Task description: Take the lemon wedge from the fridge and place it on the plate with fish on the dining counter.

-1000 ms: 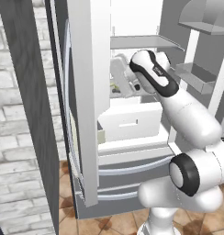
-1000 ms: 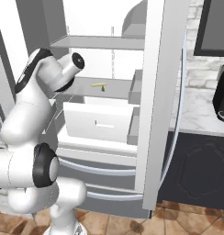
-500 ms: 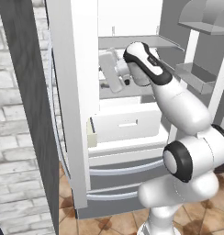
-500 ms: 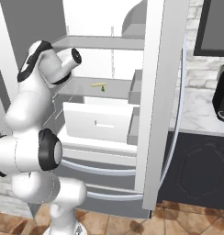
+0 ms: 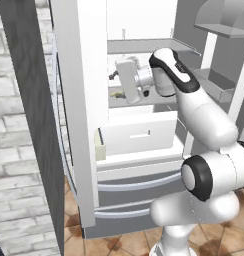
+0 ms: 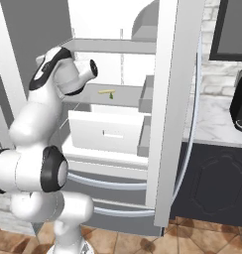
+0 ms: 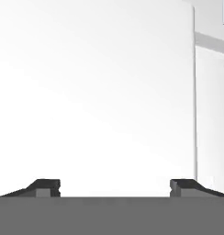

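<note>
Left base view: fridge (image 5: pixel 79 125) stands open, white interior showing, a white drawer (image 5: pixel 139 132) under the middle shelf (image 5: pixel 159 97). The arm reaches in from lower right; the end effector (image 5: pixel 115 85) is at shelf height, pointing left toward the inner side of the left door. The wedge (image 5: pixel 115 93) shows as a small yellow-green sliver on the shelf, just below and beside the hand, not touched. Right base view: the wedge (image 6: pixel 106 92) lies plainly on the shelf (image 6: pixel 118 94), about midway between its front and back edges, apart from the arm; the wrist sits to the left of it, at about shelf level. Hand view: the two dark fingertips (image 7: pixel 46 187) stand wide apart with nothing between them, so the end effector (image 7: pixel 114 187) is spread and empty; ahead is the plain white inner side of the left door. Judgement: the step in hand is opening the left fridge door wider, grasp not yet made, so the task is early. The next move calls for turning the hand toward the shelf so the wedge comes between the tips, then lowering and closing. The piece is tiny and flat on the shelf, so it could slip out or be pushed back.
</note>
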Tool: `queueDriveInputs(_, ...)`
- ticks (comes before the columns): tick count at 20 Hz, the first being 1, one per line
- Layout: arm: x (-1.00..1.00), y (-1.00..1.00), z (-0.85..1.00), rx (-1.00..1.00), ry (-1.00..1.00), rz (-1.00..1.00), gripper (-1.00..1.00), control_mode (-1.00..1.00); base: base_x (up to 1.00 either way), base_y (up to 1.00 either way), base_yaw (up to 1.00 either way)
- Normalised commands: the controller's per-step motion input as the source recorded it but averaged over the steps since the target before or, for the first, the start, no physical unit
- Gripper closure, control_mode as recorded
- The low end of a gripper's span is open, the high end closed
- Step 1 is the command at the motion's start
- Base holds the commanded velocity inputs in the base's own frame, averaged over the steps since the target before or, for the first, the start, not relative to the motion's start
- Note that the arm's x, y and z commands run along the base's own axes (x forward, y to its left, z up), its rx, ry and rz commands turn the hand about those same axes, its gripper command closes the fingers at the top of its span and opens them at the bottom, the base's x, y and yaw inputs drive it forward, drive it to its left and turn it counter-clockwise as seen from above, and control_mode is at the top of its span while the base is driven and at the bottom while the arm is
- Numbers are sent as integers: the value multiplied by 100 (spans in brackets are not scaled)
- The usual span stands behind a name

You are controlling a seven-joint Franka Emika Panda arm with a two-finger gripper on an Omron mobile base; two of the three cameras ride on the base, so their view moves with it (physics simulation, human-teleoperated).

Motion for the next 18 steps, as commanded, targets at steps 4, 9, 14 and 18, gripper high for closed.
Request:
queueDriveInputs(4, -100, -75, 0, -36, -7, -8, -100, -100, 0, 0, 0)
queueDriveInputs(9, -100, -62, 0, -51, 0, -13, -100, -100, 0, 0, 0)
queueDriveInputs(14, -100, -63, -6, -60, -1, -11, -100, -100, 0, 0, 0)
queueDriveInputs(18, -100, -90, -24, -65, -7, -6, -100, -100, 0, 0, 0)
